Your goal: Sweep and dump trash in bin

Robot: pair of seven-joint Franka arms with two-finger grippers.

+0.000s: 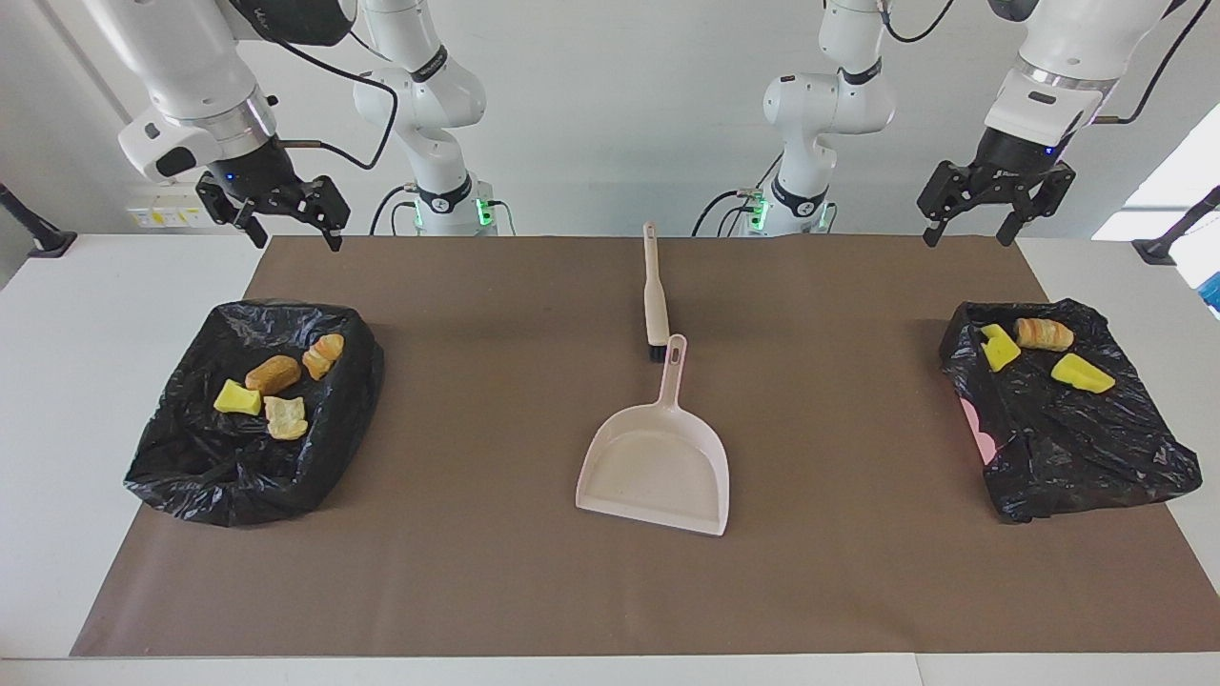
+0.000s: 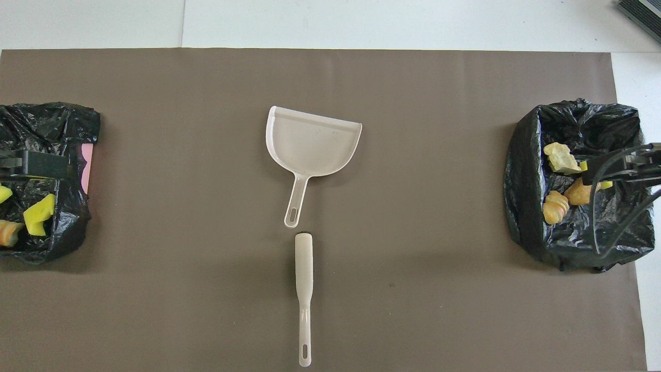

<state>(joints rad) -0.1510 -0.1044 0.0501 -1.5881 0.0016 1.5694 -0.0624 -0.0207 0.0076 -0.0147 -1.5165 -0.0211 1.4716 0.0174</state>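
Observation:
The trash lies in two black-bagged bins. The bin at the right arm's end (image 1: 238,476) (image 2: 578,243) holds several lumps: a yellow sponge piece (image 1: 237,397), a brown chunk (image 1: 273,373), a striped chunk (image 1: 324,354) and a tan one (image 1: 285,417). The bin at the left arm's end (image 1: 1077,457) (image 2: 62,237) holds two yellow pieces (image 1: 998,347) (image 1: 1082,373) and a striped bread chunk (image 1: 1044,333). My left gripper (image 1: 965,231) (image 2: 31,164) is open and empty, raised above its bin. My right gripper (image 1: 297,233) (image 2: 627,166) is open and empty, raised above the other bin, waiting.
The pale pink dustpan (image 1: 658,467) (image 2: 312,139) lies flat mid-table, its handle pointing toward the robots. The beige-handled brush (image 1: 654,295) (image 2: 304,289) lies just nearer the robots, in line with it. A brown mat (image 1: 477,572) covers the table.

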